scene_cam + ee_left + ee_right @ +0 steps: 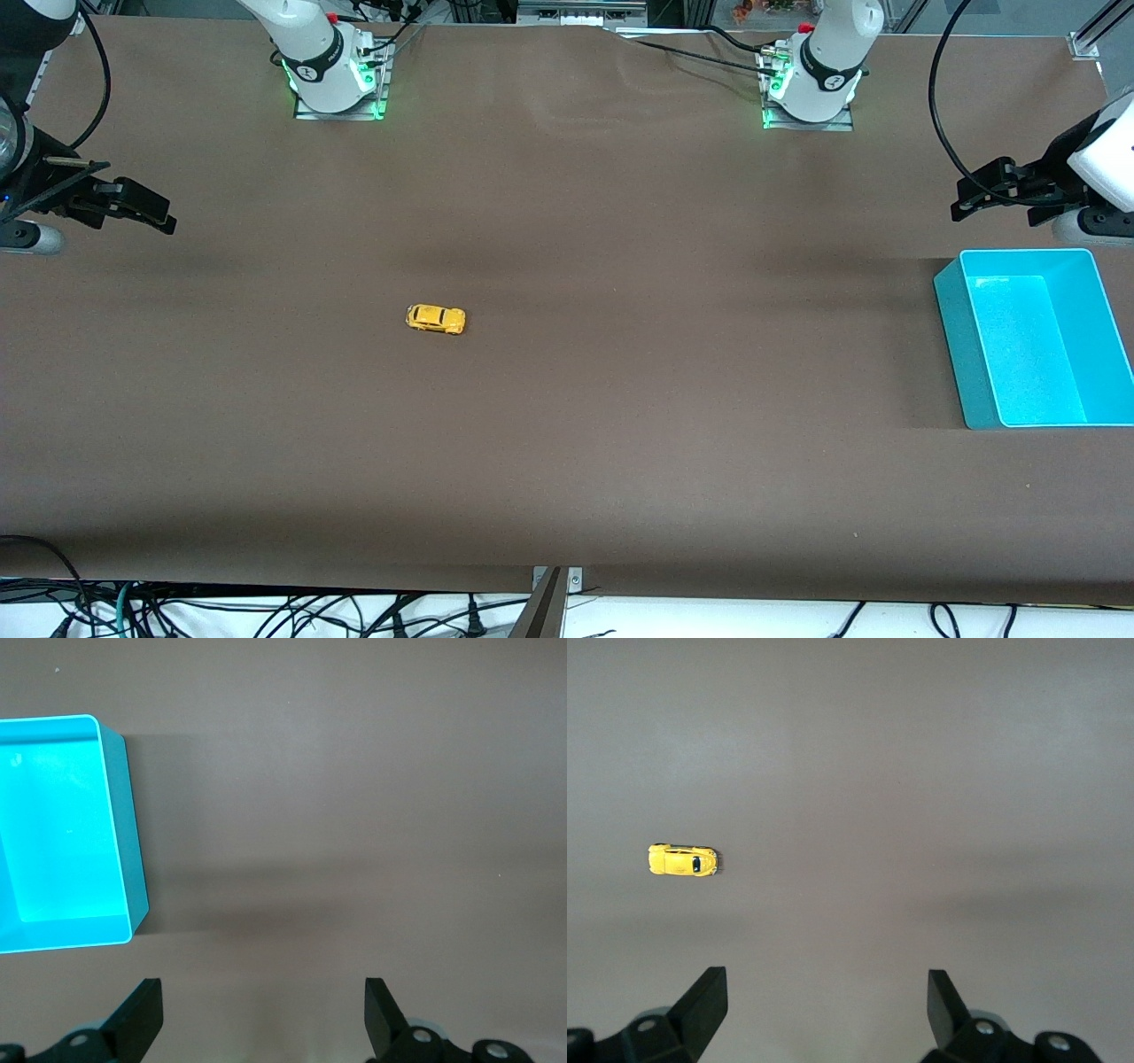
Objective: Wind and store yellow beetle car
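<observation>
The car (435, 319) stands on its wheels on the brown table (620, 425), alone on open cloth about midway between the edge where the arm bases stand and the edge nearest the front camera, and somewhat toward the right arm's end of the table. Nothing touches it. It lies lengthwise along the table. In the right wrist view the car (682, 860) shows small and well apart from that gripper's fingertips (709, 990). The right gripper (146, 211) hangs in the air over the table's edge at the right arm's end, its jaws spread wide with bare cloth between them, holding nothing; this arm waits. The left gripper (979, 197) hangs over the table near the edge at the left arm's end, above the cloth just beside the bin (952, 346), on the side toward the arm bases. Its jaws are likewise spread wide and empty, as its own wrist view shows, with plain cloth between the fingers (381, 1003). The bin is turquoise, rectangular and open-topped, sitting flat at the left arm's end of the table, with only its bare floor showing inside. In the left wrist view the bin (128, 842) lies apart from the fingers. The car and the bin are well apart.
</observation>
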